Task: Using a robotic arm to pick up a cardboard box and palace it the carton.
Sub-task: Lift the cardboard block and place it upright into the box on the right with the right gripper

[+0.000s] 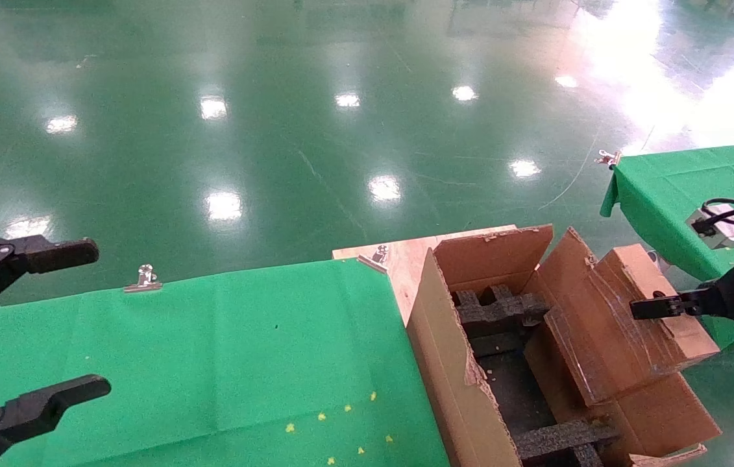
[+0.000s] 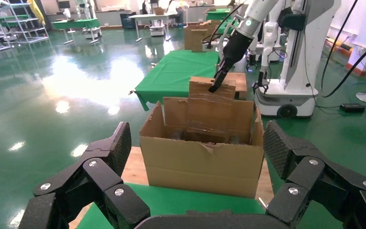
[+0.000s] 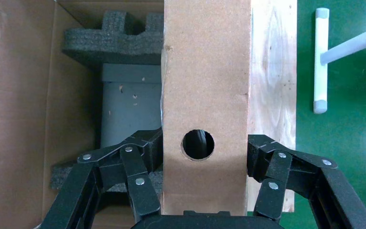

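Observation:
The cardboard box (image 1: 613, 327), brown and wrapped in shiny tape, hangs tilted over the right side of the carton (image 1: 451, 363). Its lower end is down inside the opening. My right gripper (image 1: 659, 306) is shut on the box's upper end. In the right wrist view the fingers (image 3: 138, 171) press both sides of the box's narrow face (image 3: 205, 86), which has a round hole. Black foam (image 1: 503, 311) lines the carton. In the left wrist view the white robotic arm (image 2: 255, 19) holds the box (image 2: 212, 107) above the carton (image 2: 205, 164). My left gripper (image 1: 100, 318) hangs open and empty at the far left.
A green-clothed table (image 1: 211, 363) lies left of the carton, which rests on a wooden board (image 1: 405, 259). A metal clip (image 1: 144, 279) sits on the table's far edge. A second green table (image 1: 678, 188) stands at the right. Another white robot base (image 2: 305, 57) stands behind the carton.

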You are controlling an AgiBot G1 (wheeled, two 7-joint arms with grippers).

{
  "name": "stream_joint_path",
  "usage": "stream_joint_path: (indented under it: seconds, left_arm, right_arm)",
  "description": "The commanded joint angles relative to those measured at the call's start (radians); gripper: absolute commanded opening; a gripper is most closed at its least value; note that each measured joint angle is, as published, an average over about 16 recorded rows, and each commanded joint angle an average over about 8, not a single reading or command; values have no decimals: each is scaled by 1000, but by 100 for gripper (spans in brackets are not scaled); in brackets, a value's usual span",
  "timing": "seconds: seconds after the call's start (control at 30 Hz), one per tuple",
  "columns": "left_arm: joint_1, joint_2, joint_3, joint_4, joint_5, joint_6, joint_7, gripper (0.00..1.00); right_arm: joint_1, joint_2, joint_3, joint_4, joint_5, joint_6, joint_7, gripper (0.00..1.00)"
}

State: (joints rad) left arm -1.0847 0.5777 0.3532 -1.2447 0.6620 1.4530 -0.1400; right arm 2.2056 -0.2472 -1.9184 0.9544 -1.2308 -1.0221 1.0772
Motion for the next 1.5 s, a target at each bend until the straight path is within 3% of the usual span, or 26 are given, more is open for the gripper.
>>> stream_joint_path:
  seconds: [0.03, 0.93, 1.5]
  left_arm:
    - [0, 0, 0, 0, 0, 0, 0, 100]
    - [0, 0, 0, 0, 0, 0, 0, 100]
    - [0, 0, 0, 0, 0, 0, 0, 100]
  right_arm:
    - [-9, 0, -4, 3, 1, 10, 8, 0]
    - [-221, -150, -75, -37, 17, 221, 132, 0]
    - [-376, -277, -83, -144, 71, 319, 117, 0]
